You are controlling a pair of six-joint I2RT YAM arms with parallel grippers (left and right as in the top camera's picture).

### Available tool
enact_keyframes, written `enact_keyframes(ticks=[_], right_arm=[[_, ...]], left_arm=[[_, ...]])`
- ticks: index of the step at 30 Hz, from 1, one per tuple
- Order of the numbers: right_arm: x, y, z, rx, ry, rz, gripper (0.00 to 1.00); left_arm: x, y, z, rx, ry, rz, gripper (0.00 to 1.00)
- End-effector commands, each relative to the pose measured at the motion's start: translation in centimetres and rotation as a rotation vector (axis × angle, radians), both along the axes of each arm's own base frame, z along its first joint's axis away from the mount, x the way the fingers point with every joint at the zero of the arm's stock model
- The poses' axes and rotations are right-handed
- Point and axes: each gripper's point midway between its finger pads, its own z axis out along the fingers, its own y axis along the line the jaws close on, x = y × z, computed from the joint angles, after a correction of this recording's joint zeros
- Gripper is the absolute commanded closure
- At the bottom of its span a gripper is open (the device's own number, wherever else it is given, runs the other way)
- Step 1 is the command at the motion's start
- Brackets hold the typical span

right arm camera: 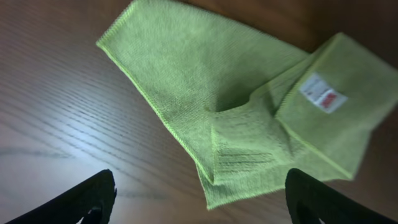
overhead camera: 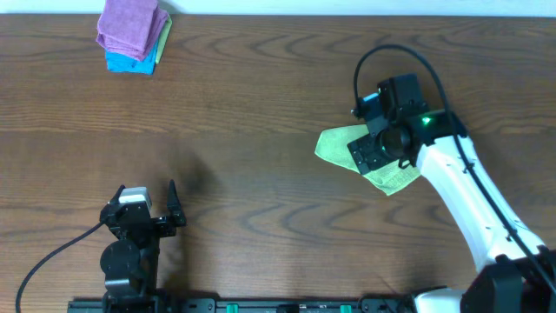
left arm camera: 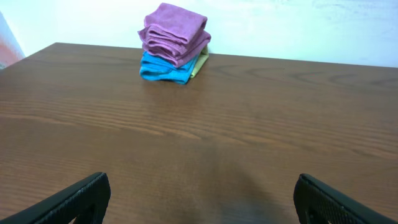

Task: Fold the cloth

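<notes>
- The table (overhead camera: 261, 130) is dark brown wood-grain laminate and fills nearly the whole overhead view; a soft glare lies on it in the right wrist view
- Behind its far edge the left wrist view shows a plain white wall (left arm camera: 298, 25); little else of the room can be seen
- The cloth (right arm camera: 205, 81) lies on the right half of the table, loosely rumpled, not squared up: one corner is spread flat, and on the other side a flap is turned over with a white label (right arm camera: 322, 93) facing up
- The right gripper (right arm camera: 199, 199) hangs just over the cloth with its two fingers spread wide, one at each side of the wrist view, and nothing gripped between them
- From overhead the right wrist and its white arm (overhead camera: 469, 200) cover the middle of the cloth, so only its left corner and its near edge show there
- A black cable (overhead camera: 382, 56) loops above that wrist
- The left gripper (overhead camera: 148, 196) sits at the near edge on the left, well apart from the cloth, jaws wide apart and holding nothing, with bare table in front of it
- At the far left corner stands a small stack: a purple folded cloth (overhead camera: 130, 24) on top of a bright blue folded cloth (overhead camera: 130, 61), with a yellowish edge (left arm camera: 200, 62) of a third piece showing at its side
- The stack is well apart from both grippers
</notes>
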Motion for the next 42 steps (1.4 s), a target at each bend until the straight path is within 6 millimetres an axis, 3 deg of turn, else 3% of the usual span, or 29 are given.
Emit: enact_keyframes(ticks=[1,11,17,26,29,32,42], right_arm=[[-0.5,0.2,-1.5,-0.002,0.008,0.025,0.17],[0.4,-1.3,-6.8,-0.086,0.036,-0.050,0.25],[1.1,-2.1,-8.5,-0.132,0.042,-0.106,0.33],[2.5,-2.5,-8.3,-0.152,-0.020,-0.126,0.46],[3.2,-2.8,-8.0,-0.158,-0.053,-0.178,0.80],[3.6,-2.8,-7.8,-0.157,-0.072,-0.186,0.98],[4.7,-2.5,-7.0,-0.138,-0.113,-0.200,0.99]], left_arm=[[0.0,0.2,-1.4,0.009,0.032,0.012,0.05],[0.0,0.2,-1.4,0.009,0.032,0.012,0.05],[0.0,0.2,-1.4,0.009,0.032,0.012,0.05],[0.0,0.2,-1.4,0.009,0.032,0.012,0.05],[0.0,0.2,-1.4,0.009,0.032,0.012,0.05],[0.0,0.2,-1.4,0.009,0.032,0.012,0.05],[0.0,0.2,-1.4,0.009,0.032,0.012,0.05]])
